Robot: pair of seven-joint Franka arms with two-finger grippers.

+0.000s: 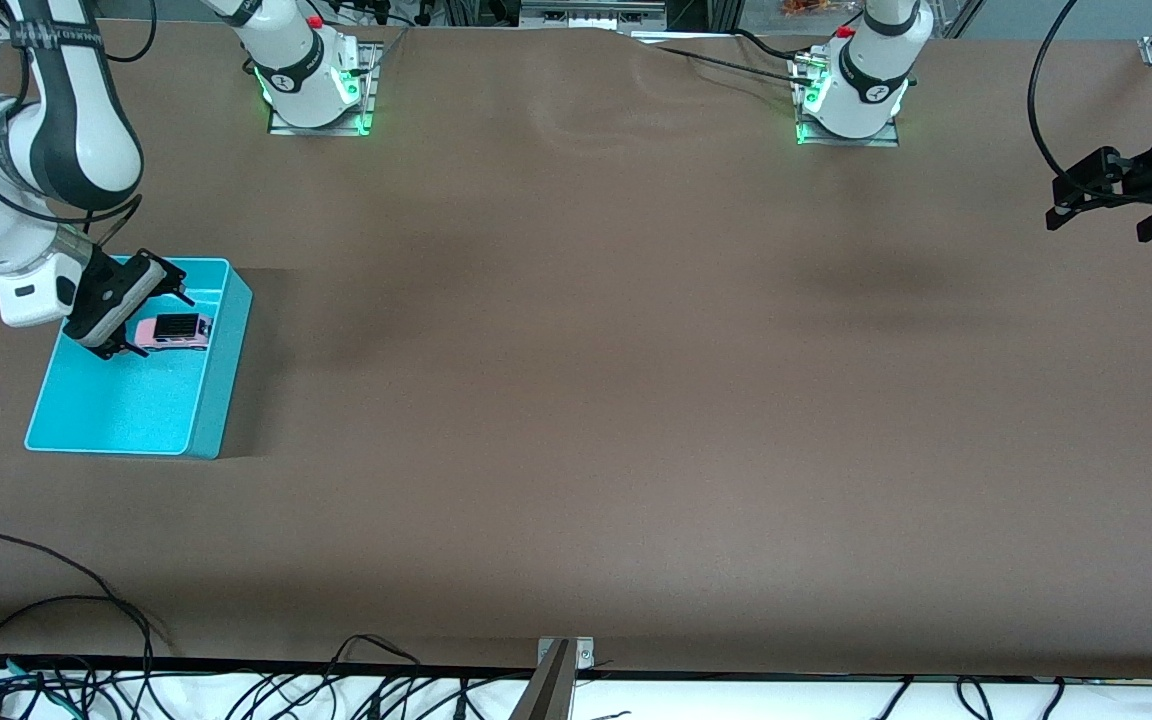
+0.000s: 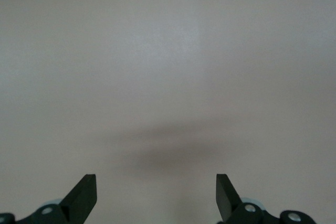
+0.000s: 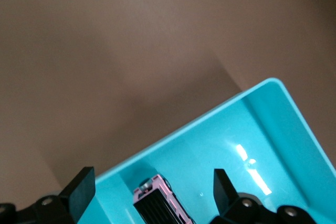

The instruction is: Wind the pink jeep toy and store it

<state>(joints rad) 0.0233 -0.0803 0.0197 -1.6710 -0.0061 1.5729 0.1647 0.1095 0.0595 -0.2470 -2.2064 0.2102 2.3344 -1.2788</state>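
Sitting inside the turquoise plastic bin near the table's right-arm end, tiny pale pink jeep toy, right gripper wide open well above it, holding nothing, left gripper waiting open and empty over the table's left-arm edge

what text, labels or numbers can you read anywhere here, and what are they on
No text can be read for certain.
Right arm's upper band: printed lettering, too small and blurred to read.
Round marks on the two arm bases: logo-like symbols, not legible.
Pink jeep toy: no lettering visible.
Turquoise bin: plain, no label.
Table: plain brown, no markings.
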